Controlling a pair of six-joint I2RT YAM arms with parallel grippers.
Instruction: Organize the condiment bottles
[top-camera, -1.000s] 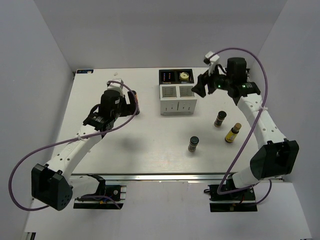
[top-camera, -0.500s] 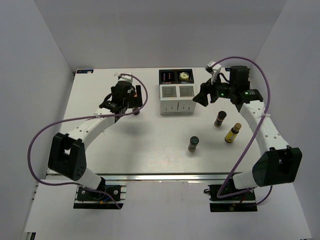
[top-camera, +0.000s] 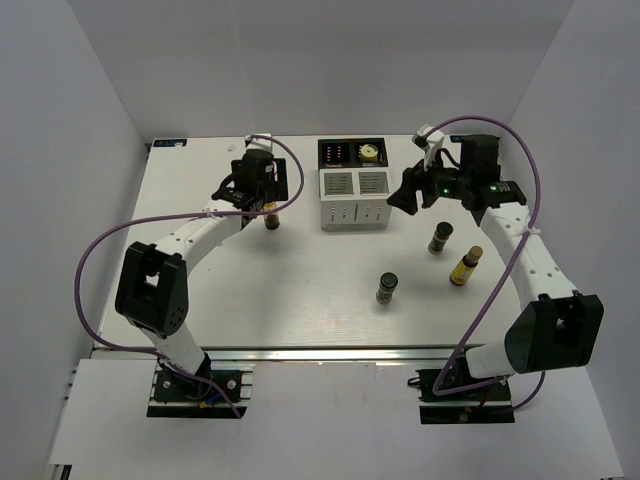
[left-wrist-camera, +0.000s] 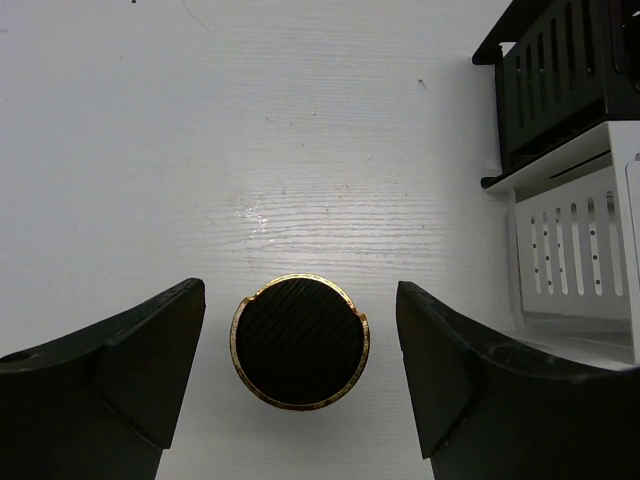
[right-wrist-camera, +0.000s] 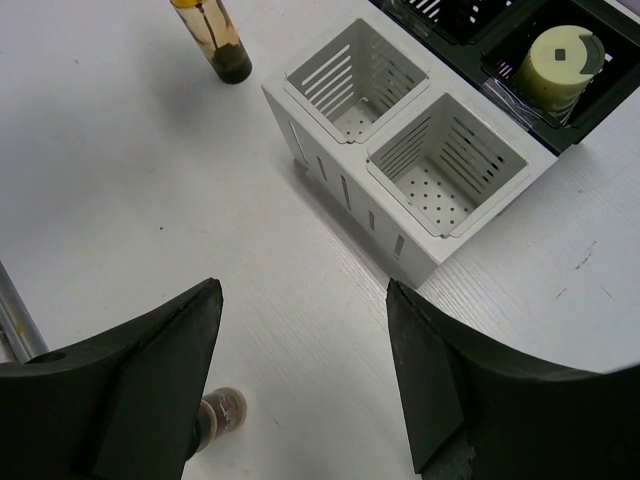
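Observation:
A yellow-and-brown bottle (top-camera: 270, 219) with a black, gold-rimmed cap (left-wrist-camera: 300, 342) stands left of the white rack (top-camera: 354, 198). My left gripper (top-camera: 263, 196) hangs right above it, open. Its fingers (left-wrist-camera: 150, 350) flank the cap with a gap on each side. My right gripper (top-camera: 404, 191) hovers open and empty just right of the rack. In its wrist view nothing lies between the fingers (right-wrist-camera: 160, 370). A cream-white bottle (right-wrist-camera: 558, 62) sits in the rack's black rear section. The brown (top-camera: 440, 238), bright yellow (top-camera: 465, 266) and dark green (top-camera: 387, 287) bottles stand on the table.
The rack's two white grilled compartments (right-wrist-camera: 405, 130) hold nothing. Its black rear part (top-camera: 338, 153) stands against the back of the table. A bottle (right-wrist-camera: 222, 412) peeks out beside the right gripper's left finger. Grey walls close in the table on three sides.
The left arm has swung back and right until its gripper hangs over the yellow-and-brown bottle, with the jaws drawn in a little. The right gripper dropped slightly, then held still.

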